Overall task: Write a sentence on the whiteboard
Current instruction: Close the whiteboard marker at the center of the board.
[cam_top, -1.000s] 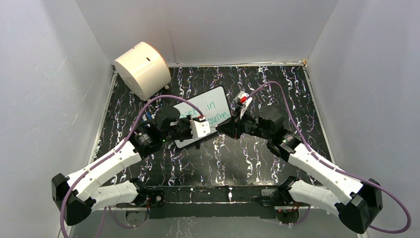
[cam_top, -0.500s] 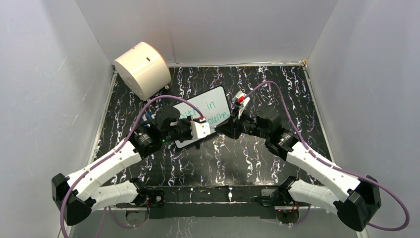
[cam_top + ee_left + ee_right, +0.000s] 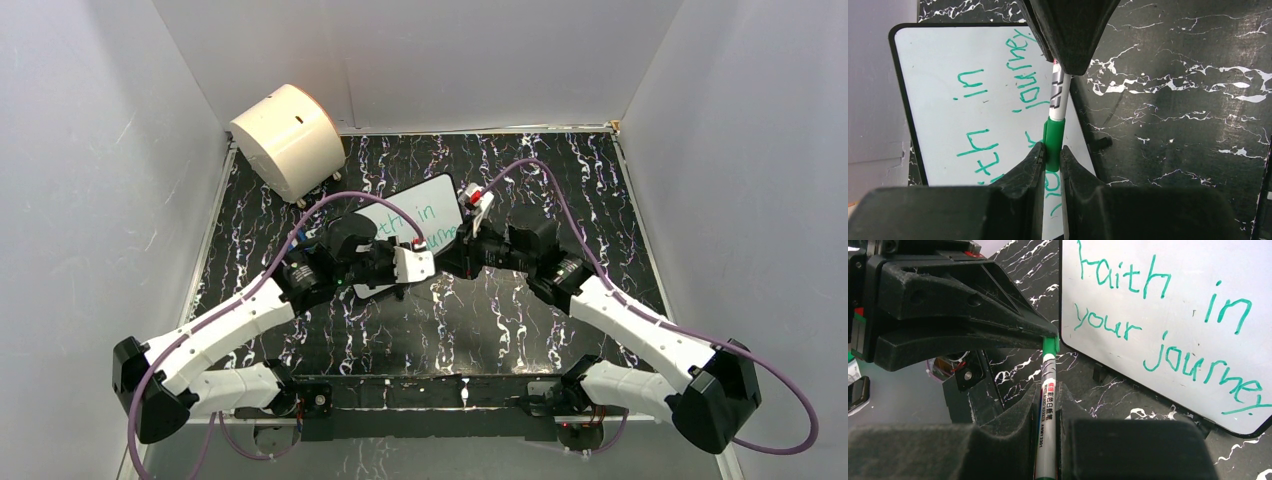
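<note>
The whiteboard [image 3: 400,215] lies tilted at the table's centre, also in the left wrist view [image 3: 948,90] and right wrist view [image 3: 1178,340]. The sentence [image 3: 1128,280] is green lettering in two lines, "faith in your journey"; it also shows in the top view [image 3: 428,214] and the left wrist view [image 3: 979,142]. My right gripper [image 3: 1048,390] is shut on the white barrel of a marker [image 3: 1047,405]. My left gripper [image 3: 1052,152] is shut on the marker's green cap [image 3: 1054,135], which sits on the barrel's end. The two grippers meet tip to tip at the board's near right edge, left gripper [image 3: 428,262], right gripper [image 3: 452,256].
A cream cylindrical drum [image 3: 288,140] lies in the back left corner. White walls close in the black marbled tabletop [image 3: 570,180] on three sides. A short black foot [image 3: 1099,373] of the board shows under its edge.
Both grippers have moved toward each other, the left one to the right and the right one to the left, and now meet tip to tip at the board's edge. The board has not moved.
</note>
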